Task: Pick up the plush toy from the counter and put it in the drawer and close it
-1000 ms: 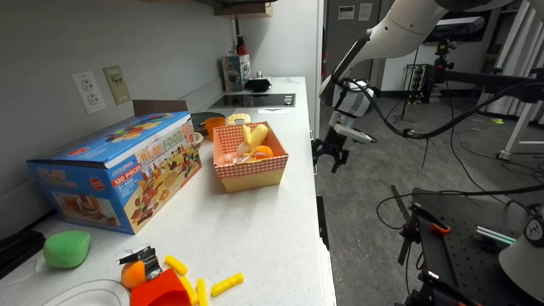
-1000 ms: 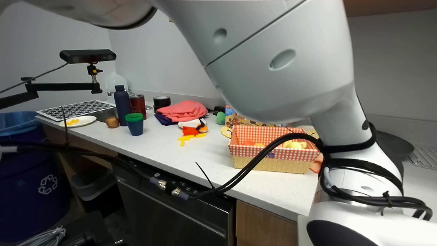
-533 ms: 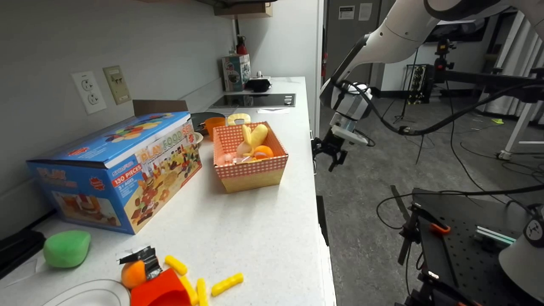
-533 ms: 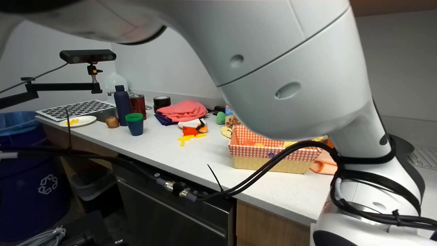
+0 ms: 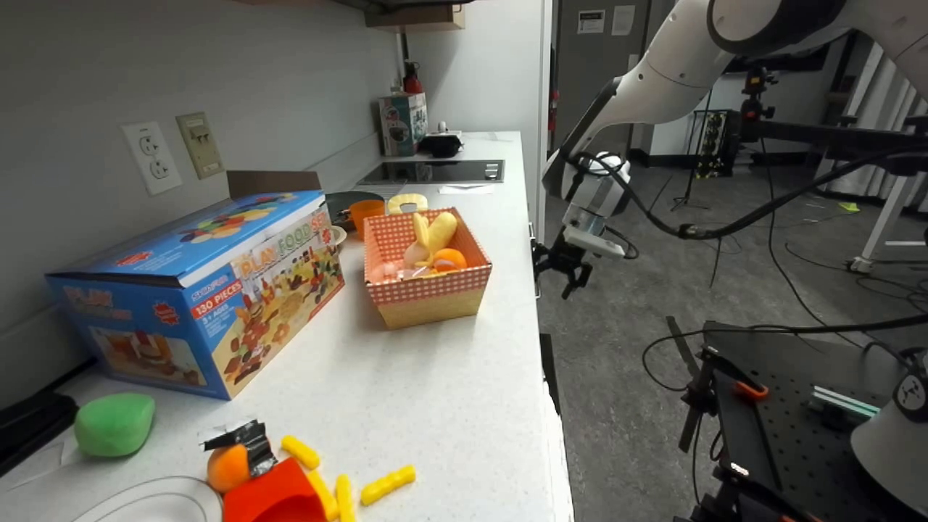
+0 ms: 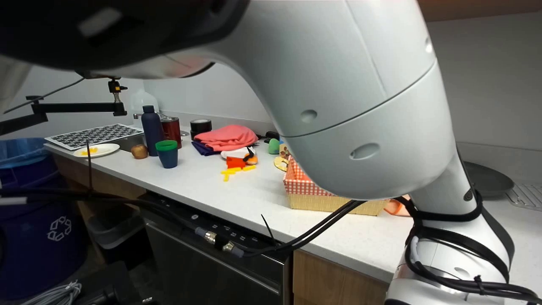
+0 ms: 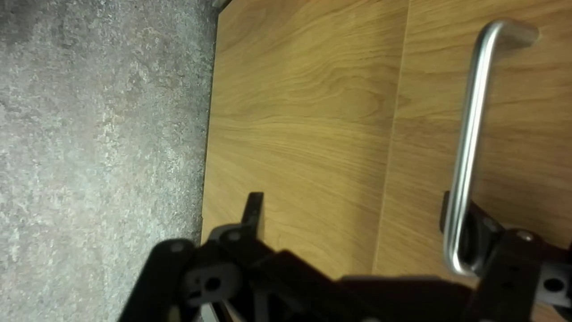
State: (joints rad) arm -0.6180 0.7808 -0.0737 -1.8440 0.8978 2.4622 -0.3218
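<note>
Along the back edge of the bench (image 5: pixel 464 406) we see a grey wall (image 5: pixel 275 72), dimly lit; it carries a white power outlet (image 5: pixel 151 156) and, just beside this, a beige wall plate (image 5: pixel 200 145). Beyond the front edge lies the mottled grey floor (image 5: pixel 616 391), and farther back a grey door (image 5: pixel 580 72) with two papers (image 5: pixel 591 22), and a pale curtain (image 5: pixel 870 90). Also we find a dark appliance (image 6: pixel 190 275) under this edge, and a blue recycling bin (image 6: pixel 29 258) near one end of the bench.

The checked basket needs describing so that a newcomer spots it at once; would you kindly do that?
In an exterior view, follow the long white counter to the large blue printed box. Just right of it there stands the basket, straw-coloured below. Its red checked trim sets it apart from every neighbour.
</note>
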